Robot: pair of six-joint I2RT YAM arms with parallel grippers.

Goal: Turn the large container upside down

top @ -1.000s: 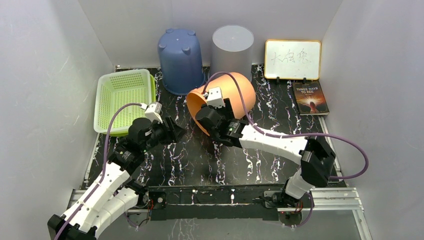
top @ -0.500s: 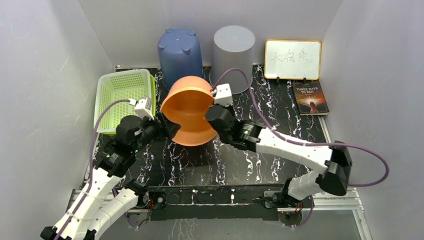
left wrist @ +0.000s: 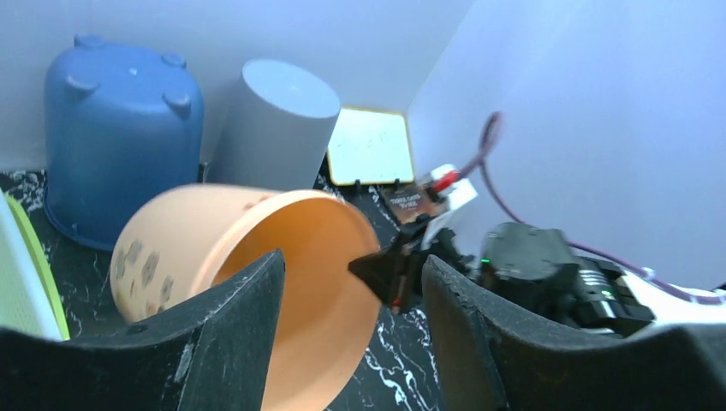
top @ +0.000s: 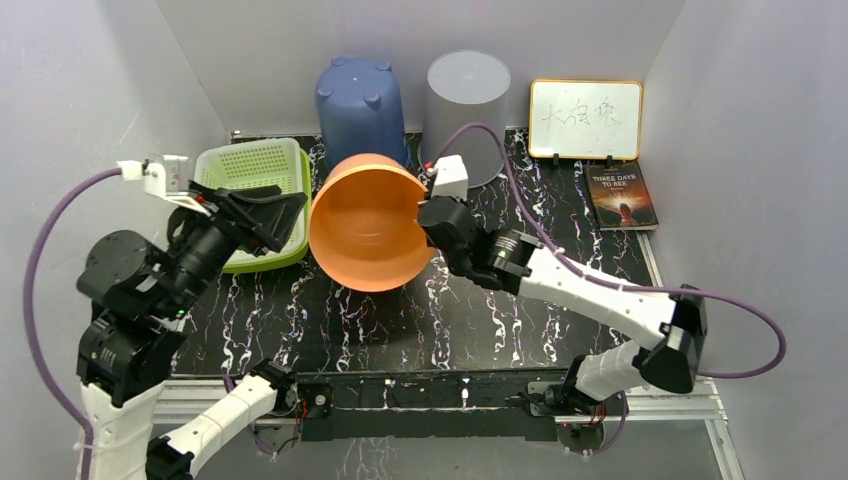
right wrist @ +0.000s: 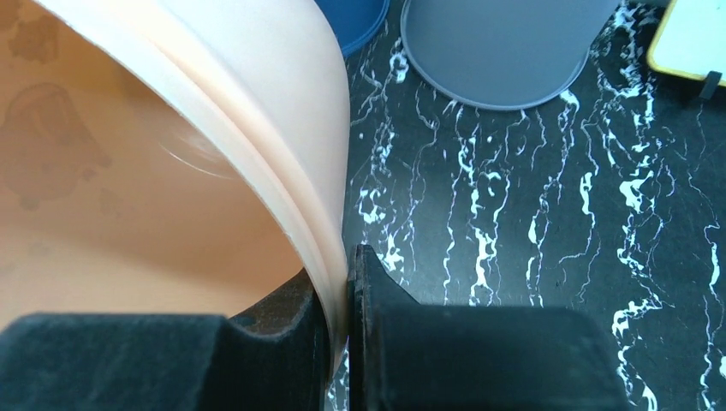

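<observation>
The large orange container [top: 368, 236] is held tilted above the table, its open mouth facing up and toward the near side. My right gripper [top: 432, 212] is shut on its right rim; in the right wrist view the rim [right wrist: 330, 240] is pinched between my fingers [right wrist: 341, 300]. My left gripper [top: 268, 212] is open and empty, raised high to the left of the container, apart from it. In the left wrist view the container [left wrist: 257, 282] lies on its side beyond my open fingers [left wrist: 231, 334].
An inverted blue bucket [top: 358, 120] and a grey cylinder bin [top: 466, 110] stand at the back. A green basket [top: 245, 200] sits at the left. A whiteboard [top: 585, 118] and a book [top: 620, 198] are at the back right.
My right gripper has swung the orange container from mouth-left to mouth-up and moved it left. My left arm has lifted high and pulled back to the left, away from the container.
</observation>
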